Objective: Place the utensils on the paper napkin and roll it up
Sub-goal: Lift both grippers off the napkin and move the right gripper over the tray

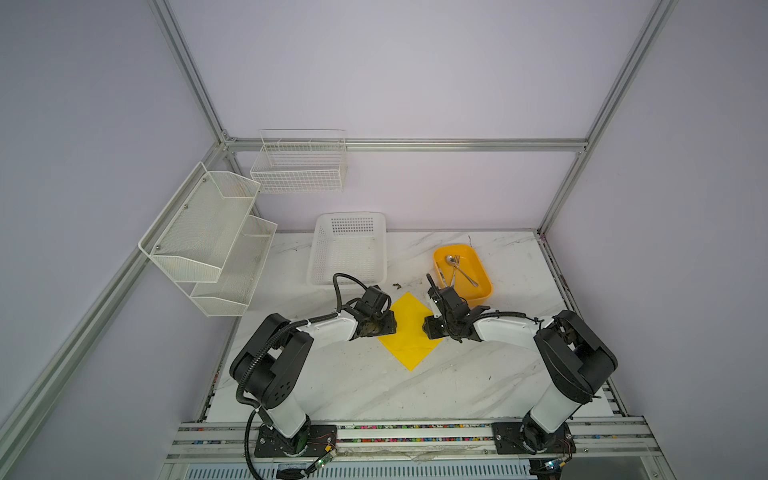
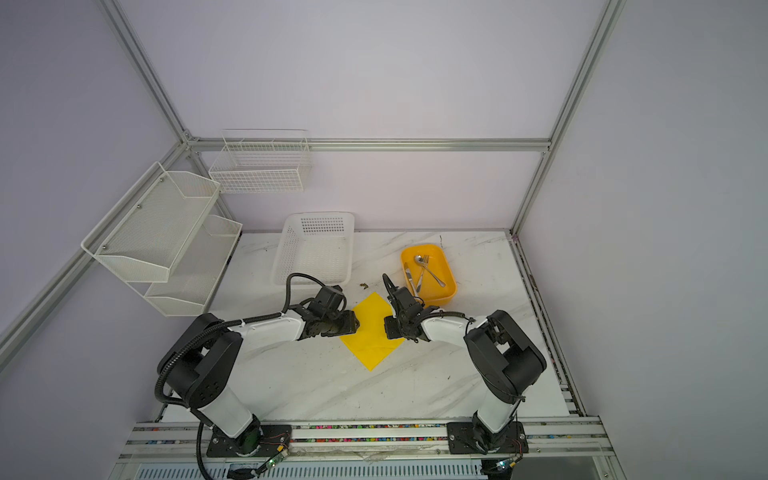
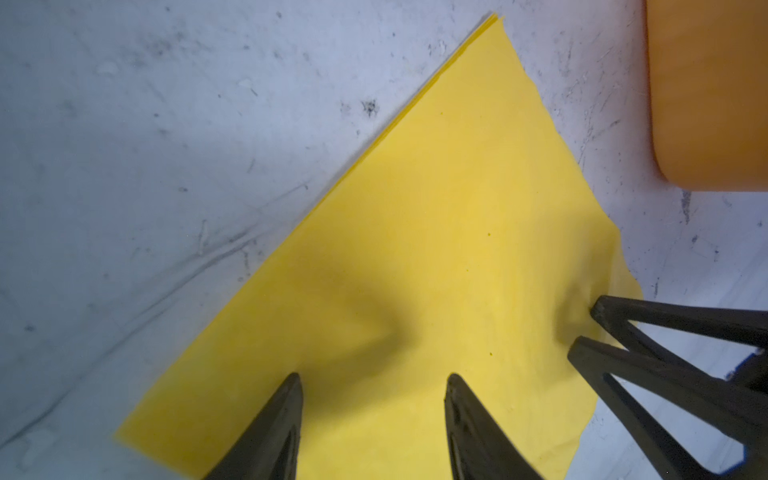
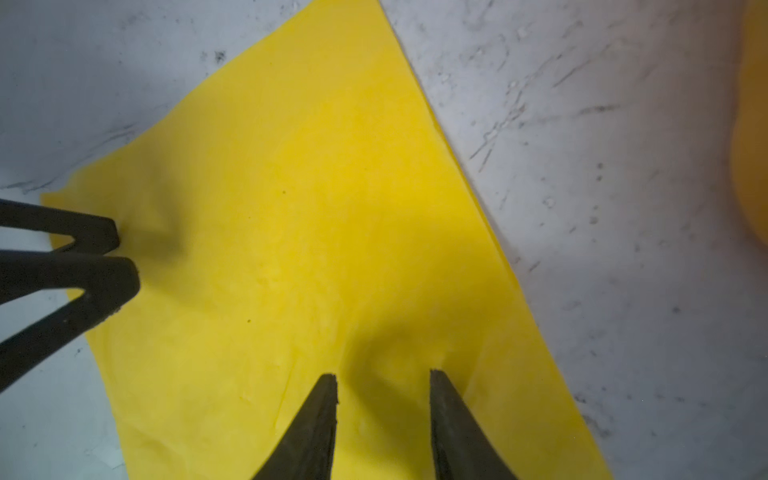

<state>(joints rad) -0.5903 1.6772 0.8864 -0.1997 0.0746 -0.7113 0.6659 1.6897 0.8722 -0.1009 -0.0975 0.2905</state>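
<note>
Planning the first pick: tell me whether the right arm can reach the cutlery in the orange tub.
Probably yes: the utensils lie uncovered in the open tub, just beyond the right gripper, with nothing between.

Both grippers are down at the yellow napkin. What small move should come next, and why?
Probably pinch the napkin: the left gripper and right gripper both stand open with tips at the sheet, its edge shows stacked layers, so it likely needs unfolding before the cutlery, in the orange tub, goes on.

My arms [image 1: 328, 329] are white shells with black joints and ribbed black cables [image 1: 269, 345]; my fingers [image 3: 274, 428] are black, tapering points.
</note>
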